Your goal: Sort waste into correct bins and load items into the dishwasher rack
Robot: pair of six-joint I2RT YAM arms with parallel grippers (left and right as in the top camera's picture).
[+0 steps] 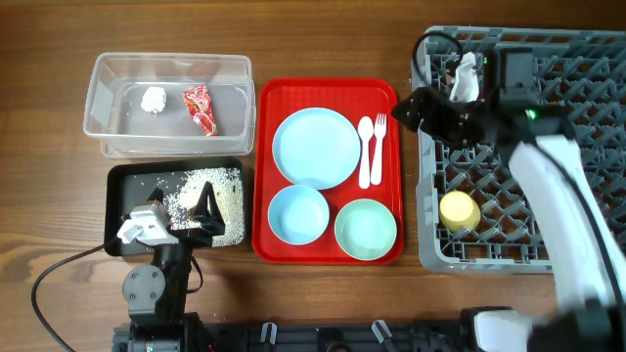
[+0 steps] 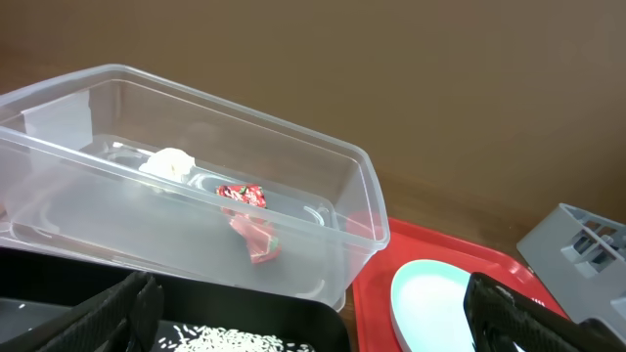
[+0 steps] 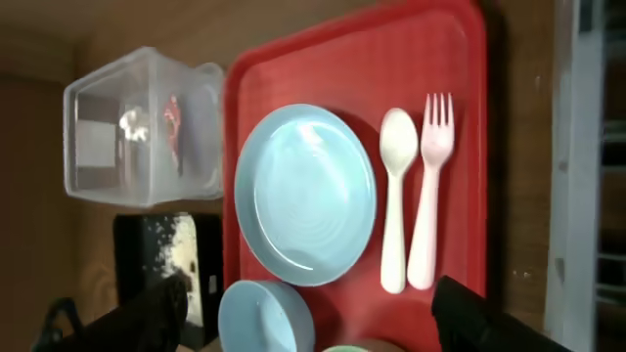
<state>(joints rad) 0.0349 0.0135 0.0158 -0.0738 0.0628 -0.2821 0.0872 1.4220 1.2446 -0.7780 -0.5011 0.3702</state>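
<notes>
Yellow cup (image 1: 457,209) in grey rack (image 1: 489,259), plate (image 1: 315,147) on red tray (image 1: 323,86)

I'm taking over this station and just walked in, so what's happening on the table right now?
Two robot arms are clearing a meal. The napkin ball and red wrapper lie in the clear tub, rice scraps in the black tray, and the yellow cup sits in the grey rack. The plate, blue bowl, green bowl, spoon and fork wait on the red tray. Both hands are open and empty: the left hand hovers over the black tray, the right hand at the rack's edge nearest the red tray.
</notes>
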